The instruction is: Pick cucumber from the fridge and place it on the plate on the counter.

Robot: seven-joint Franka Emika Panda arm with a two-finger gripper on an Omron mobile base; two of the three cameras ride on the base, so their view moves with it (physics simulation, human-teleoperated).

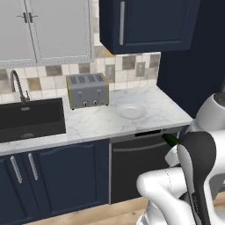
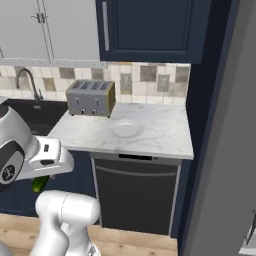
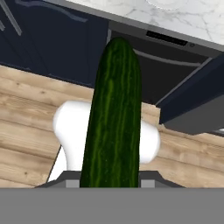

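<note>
I hold the cucumber (image 3: 114,118) pinched in my gripper (image 3: 111,181), it seems, though my fingertips are hidden behind it; it points out over the wooden floor (image 3: 26,131) toward the dishwasher (image 1: 134,169). The plate (image 1: 130,112) sits on the marble counter (image 1: 96,121), right of the toaster (image 1: 87,90), well apart from the cucumber.

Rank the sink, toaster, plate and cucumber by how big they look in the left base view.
1. Sink
2. Toaster
3. Plate
4. Cucumber, with just a short end showing past the arm, so its full size can't be judged here.
</note>
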